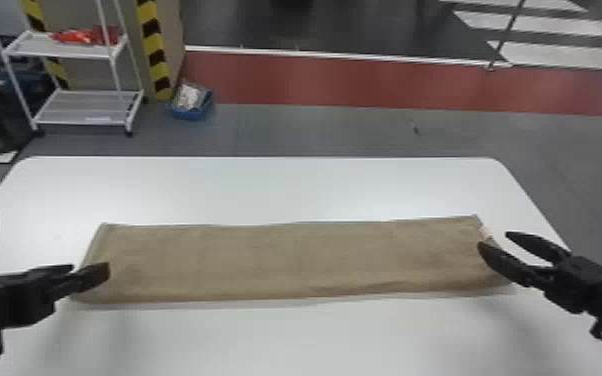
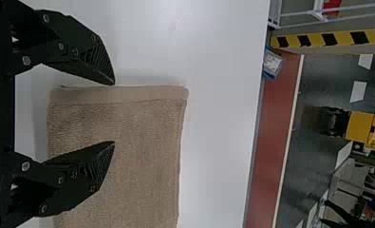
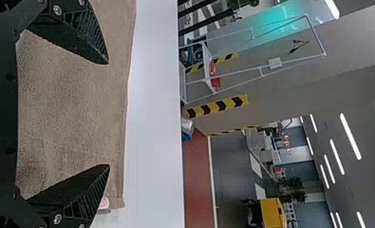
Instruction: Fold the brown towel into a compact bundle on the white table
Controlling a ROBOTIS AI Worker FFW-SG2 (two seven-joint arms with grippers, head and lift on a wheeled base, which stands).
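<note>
Two grippers stand ready over the short ends of the brown towel, which lies as a long flat strip, left to right, on the white table. Along its near side the edge looks rounded, with a thin lip beneath toward the right, perhaps a lengthwise fold, though the layers are hard to count.

At the left end, the left gripper has its fingers about half open, one over the cloth and one just past the hem, with nothing between them. At the right end, the right gripper is well open and empty, near a small pale tag by the far corner.

The towel should handle as light, soft and limp, with enough nap for the pads to grip. It likely won't hold its shape when lifted, so each end is best pinched through all its layers near mid-width, low against the table; a shallow pinch could catch only the top layer or let the corners sag.

Farther off, beyond the table's far edge, a blue bin and a white cart stand on the floor, left.
</note>
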